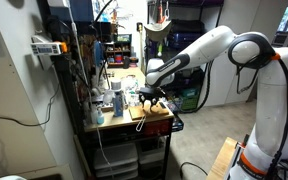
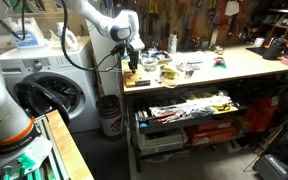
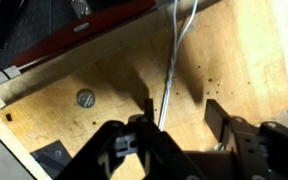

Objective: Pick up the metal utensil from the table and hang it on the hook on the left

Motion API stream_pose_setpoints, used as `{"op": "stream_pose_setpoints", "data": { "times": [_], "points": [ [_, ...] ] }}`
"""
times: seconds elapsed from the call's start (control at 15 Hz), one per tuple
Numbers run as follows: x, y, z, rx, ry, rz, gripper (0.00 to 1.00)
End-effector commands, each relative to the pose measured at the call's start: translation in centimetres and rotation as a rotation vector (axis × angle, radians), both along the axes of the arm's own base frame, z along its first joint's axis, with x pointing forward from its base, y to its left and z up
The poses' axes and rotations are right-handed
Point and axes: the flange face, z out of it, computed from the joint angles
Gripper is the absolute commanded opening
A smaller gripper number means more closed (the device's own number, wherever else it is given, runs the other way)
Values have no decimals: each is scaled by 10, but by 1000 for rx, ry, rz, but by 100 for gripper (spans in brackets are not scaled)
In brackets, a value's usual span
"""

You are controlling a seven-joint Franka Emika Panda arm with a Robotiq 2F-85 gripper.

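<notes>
In the wrist view the metal utensil lies on the tan board as a thin silvery rod running from the top edge down between my fingers. My gripper is open and hangs just above the board, straddling the utensil's handle, which lies close to the left finger. In both exterior views the gripper points down over the board at the end of the table. No hook can be made out.
A small round metal disc and a dark square patch sit on the board. A red strip runs along one side. Bottles and tools crowd the workbench. A washing machine stands beside it.
</notes>
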Motion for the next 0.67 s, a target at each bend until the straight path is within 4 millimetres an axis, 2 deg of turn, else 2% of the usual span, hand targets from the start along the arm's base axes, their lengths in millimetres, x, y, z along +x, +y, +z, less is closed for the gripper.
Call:
{"op": "stream_pose_setpoints", "data": {
  "times": [0.0, 0.27, 0.4, 0.53, 0.6],
  "points": [
    [3, -1, -6, -5, -8, -14, 42],
    [3, -2, -9, -12, -9, -15, 9],
    [3, -3, -10, -16, -8, -17, 0],
    [3, -3, -11, -18, -6, -17, 0],
    [3, -3, -10, -19, -7, -18, 26]
  ]
}}
